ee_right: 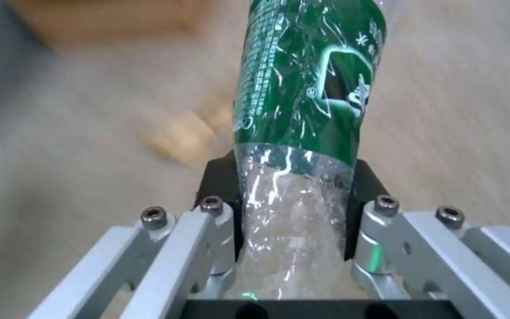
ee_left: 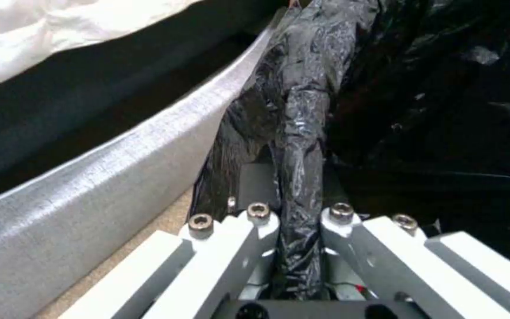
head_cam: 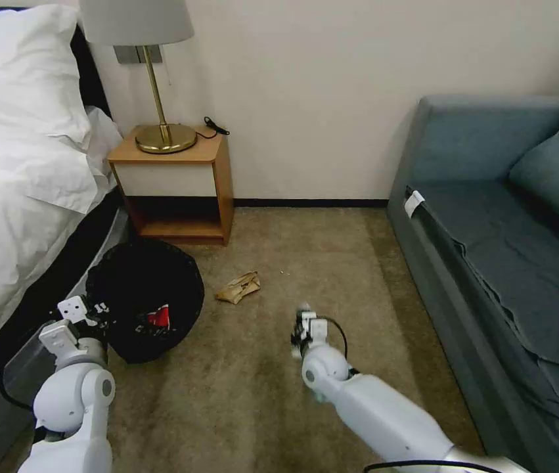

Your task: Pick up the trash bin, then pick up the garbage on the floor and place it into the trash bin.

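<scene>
Bedroom floor scene, lower half of the head view. Left gripper (head_cam: 92, 314), at lower left beside the bed (head_cam: 16, 197), is pinched on the liner-draped rim of the trash bin (head_cam: 144, 299); a red-and-white packet (head_cam: 158, 318) lies inside. In the left wrist view the black bag liner (ee_left: 302, 133) is bunched between the closed fingers; it is thin and slippery, so a hold that also catches the stiff rim beneath should be judged safer than film alone. Right gripper (head_cam: 305, 327), lower centre, is closed on the clear green-labelled bottle (ee_right: 302, 110) across its bare lower body; the bottle looks light, empty and easily crushed. Tan paper scrap (head_cam: 239, 287) lies on the carpet (head_cam: 305, 263) between bin and right gripper, soft and crumpled, best taken at a raised fold
</scene>
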